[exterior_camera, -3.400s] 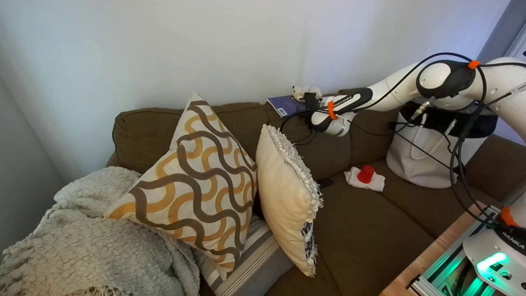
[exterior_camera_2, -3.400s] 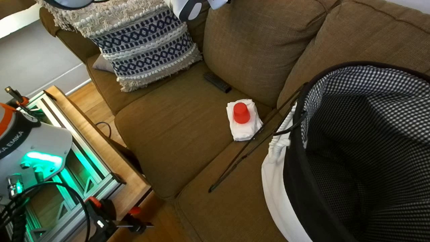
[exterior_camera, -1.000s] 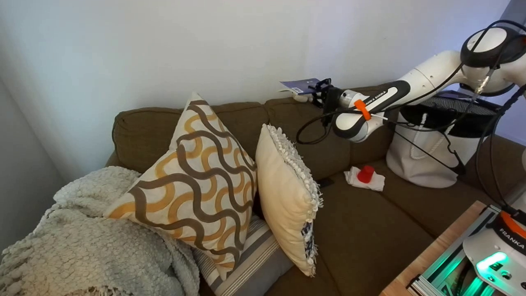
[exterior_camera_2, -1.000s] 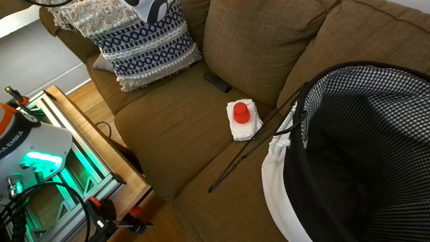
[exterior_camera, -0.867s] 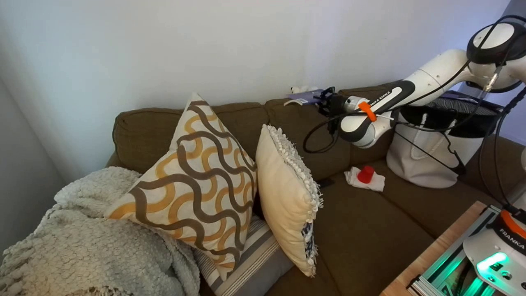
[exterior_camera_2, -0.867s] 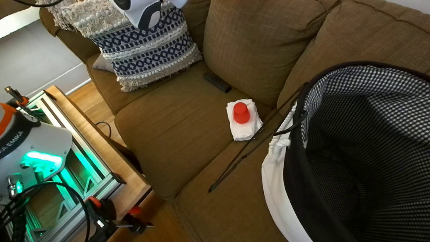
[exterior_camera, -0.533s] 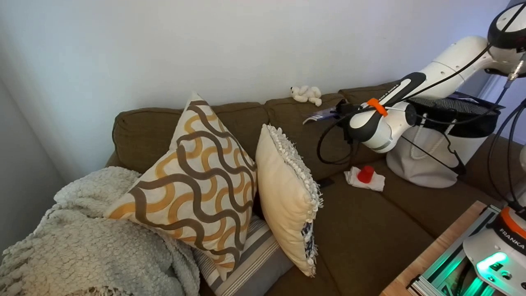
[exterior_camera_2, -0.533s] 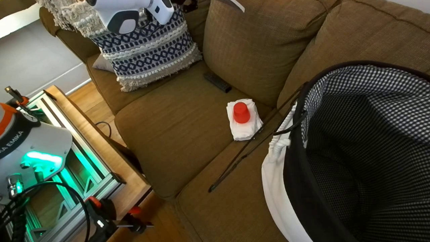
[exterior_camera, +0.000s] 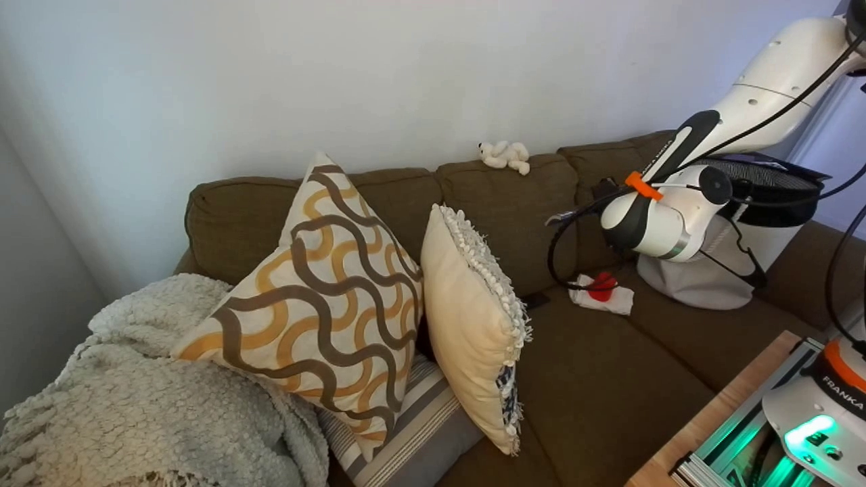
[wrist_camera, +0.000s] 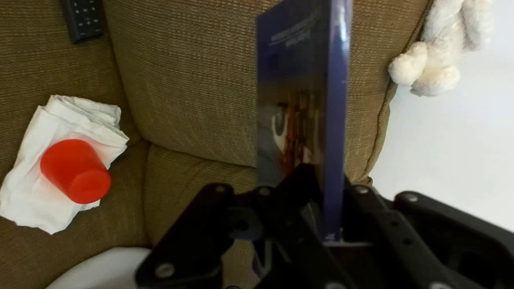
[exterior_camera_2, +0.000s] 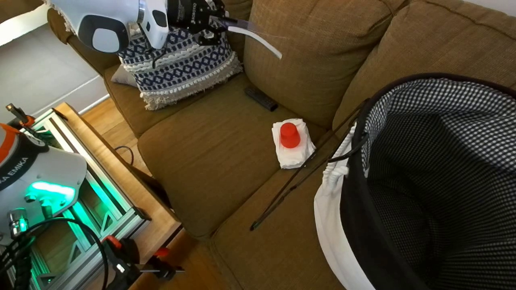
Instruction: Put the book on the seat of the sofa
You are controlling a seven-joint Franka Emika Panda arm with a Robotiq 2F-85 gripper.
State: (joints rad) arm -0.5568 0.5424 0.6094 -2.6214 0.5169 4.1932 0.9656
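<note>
The book [wrist_camera: 295, 48], with a purple cover and spine, is held clear of the sofa in front of its back cushions. My gripper [wrist_camera: 327, 192] is shut on it, one finger on each side near the spine's end. In an exterior view the book's white page edge [exterior_camera_2: 260, 40] juts out from the gripper [exterior_camera_2: 221, 24]. Only a thin end of the book [exterior_camera: 560, 218] shows in an exterior view, where the arm hides most of the gripper. Below lies the brown seat of the sofa [exterior_camera_2: 201, 149], also in an exterior view [exterior_camera: 595, 379].
A red cup [exterior_camera_2: 290, 135] stands on folded white cloth [exterior_camera_2: 296, 159] on the seat. Behind it lies a remote [exterior_camera_2: 261, 99]. A large basket [exterior_camera_2: 342, 225] with a thin dark strap and several pillows [exterior_camera: 473, 325] flank the seat. A white plush toy [exterior_camera: 504, 157] rests on the backrest.
The book has left the top of the backrest near the plush toy. My gripper has carried it slightly higher and forward, towards the basket's side. The toy stays on the backrest.
</note>
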